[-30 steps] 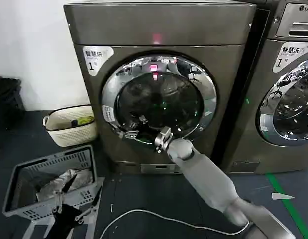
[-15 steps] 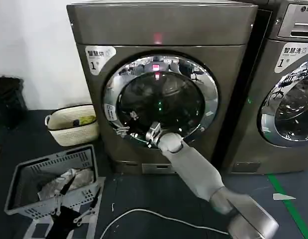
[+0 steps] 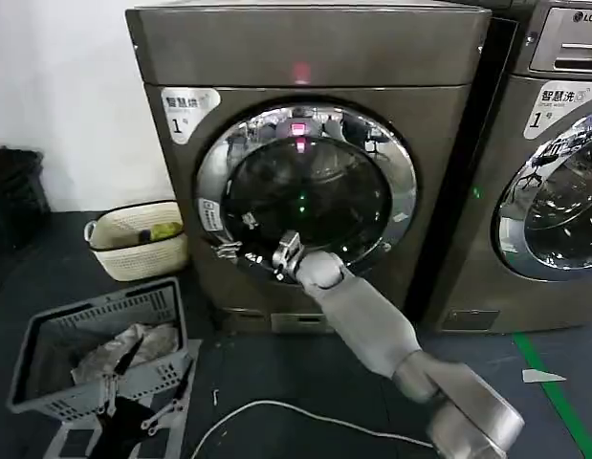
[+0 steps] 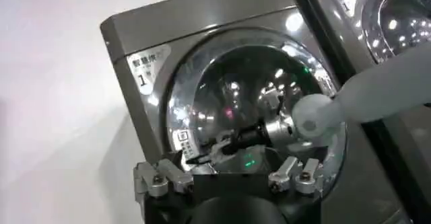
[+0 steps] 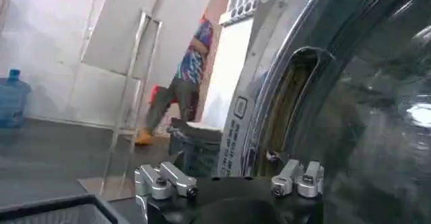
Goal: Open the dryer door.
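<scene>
Right arm: extended forward and up, wrist angled left.
Right gripper [image 3: 240, 252]: fingers apart.
Left gripper [image 3: 142, 402]: low, parked, fingers apart.

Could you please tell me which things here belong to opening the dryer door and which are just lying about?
Belonging to the job:
- dryer door, chrome-ringed
- right gripper, at the door's lower left rim
- left gripper, held back, facing the dryer

Lying about:
- grey basket
- cream basket
- white cable
- LG machine
</scene>
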### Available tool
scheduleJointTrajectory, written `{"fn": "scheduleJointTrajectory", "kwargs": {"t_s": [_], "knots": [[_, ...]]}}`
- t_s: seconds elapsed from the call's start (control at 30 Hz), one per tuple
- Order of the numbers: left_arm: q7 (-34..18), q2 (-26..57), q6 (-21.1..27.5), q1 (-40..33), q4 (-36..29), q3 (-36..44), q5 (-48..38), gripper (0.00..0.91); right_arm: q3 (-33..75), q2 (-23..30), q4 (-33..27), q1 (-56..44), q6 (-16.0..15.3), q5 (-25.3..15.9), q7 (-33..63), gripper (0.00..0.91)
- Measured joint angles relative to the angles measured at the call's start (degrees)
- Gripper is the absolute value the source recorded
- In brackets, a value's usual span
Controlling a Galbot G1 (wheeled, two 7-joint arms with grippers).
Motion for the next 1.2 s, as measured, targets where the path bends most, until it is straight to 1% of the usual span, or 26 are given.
{"fn": "scheduleJointTrajectory", "kwargs": {"t_s": [0.2, 0.33, 0.43, 0.47, 0.57, 0.8, 0.97, 1.07, 1.2], "knots": [[0.0, -0.5, 0.0, 0.2, -0.4, 0.0, 0.1, 0.907, 0.0, 0.4, -2.0, 0.9, 0.7, 0.4, -3.9, 0.907], [0.0, -0.8, 0.0, 0.3, -0.5, 0.0, 0.2, 0.907, 0.0, 0.2, -2.2, 1.1, 1.0, 0.5, -7.0, 0.907], [0.0, -0.9, 0.0, 0.1, -0.5, 0.0, 0.3, 0.907, -0.2, 0.0, -2.1, 1.2, 1.9, 0.6, -9.4, 0.907], [0.0, -0.9, 0.0, 0.1, -0.5, 0.0, 0.3, 0.907, -0.3, -0.2, -1.9, 1.1, 2.2, 0.9, -10.2, 0.907], [0.0, -0.9, 0.0, -0.1, -0.3, -0.1, 0.3, 0.907, -1.2, -0.9, -0.9, 0.7, 3.2, 3.1, -12.6, 0.907], [0.0, -0.7, 0.2, -0.7, 0.2, -1.1, -0.3, 0.907, -3.6, -3.4, 2.9, -0.6, 5.1, 7.1, -18.6, 0.907], [0.1, 0.6, 0.0, -1.0, 1.6, -3.4, -0.2, 0.907, -4.6, -5.7, 6.0, -1.6, 5.8, 11.2, -24.5, 0.907], [0.2, 1.9, 0.8, -2.0, 2.7, -5.9, -3.5, 0.907, -5.1, -7.5, 9.0, -2.6, 5.4, 13.0, -26.4, 0.907], [1.2, 3.7, 2.7, -3.7, 3.6, -10.2, -8.1, 0.907, -5.3, -10.3, 14.4, -4.2, 3.9, 14.6, -27.5, 0.907]]}}
